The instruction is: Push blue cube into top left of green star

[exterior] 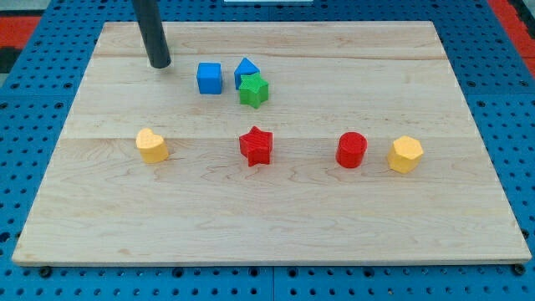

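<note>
The blue cube (210, 78) sits on the wooden board in the upper middle. The green star (253, 89) lies just to its right and slightly lower, a small gap apart. Another blue block (246, 70), triangular in shape, touches the green star's top edge. My tip (160, 63) rests on the board to the upper left of the blue cube, about a cube's width away from it.
A yellow heart-like block (152, 145) lies at the left. A red star (256, 146) is in the middle, a red cylinder (352, 150) to its right, and a yellow hexagonal block (405, 154) further right. The wooden board (276, 226) lies on a blue pegboard.
</note>
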